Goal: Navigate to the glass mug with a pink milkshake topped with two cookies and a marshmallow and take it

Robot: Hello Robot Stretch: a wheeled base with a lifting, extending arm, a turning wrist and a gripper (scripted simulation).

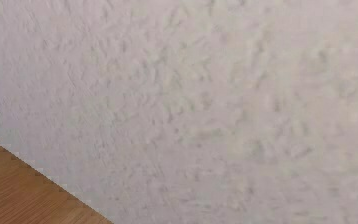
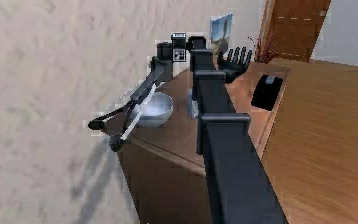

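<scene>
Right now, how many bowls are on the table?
1: a pale bowl sits near the table's edge, left of the arm in the arm side view. The arm may hide others.

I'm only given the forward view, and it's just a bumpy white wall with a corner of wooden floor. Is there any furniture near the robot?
Observer: Yes. The arm side view has a wooden table beside the wall.
Operator: Is anything on it?
Observer: A pale bowl sits on the table near the wall.
Operator: Where's the robot's arm?
Observer: The dark arm reaches out over the table. Its gripper is by the bowl, and I cannot tell whether it holds anything.
</scene>
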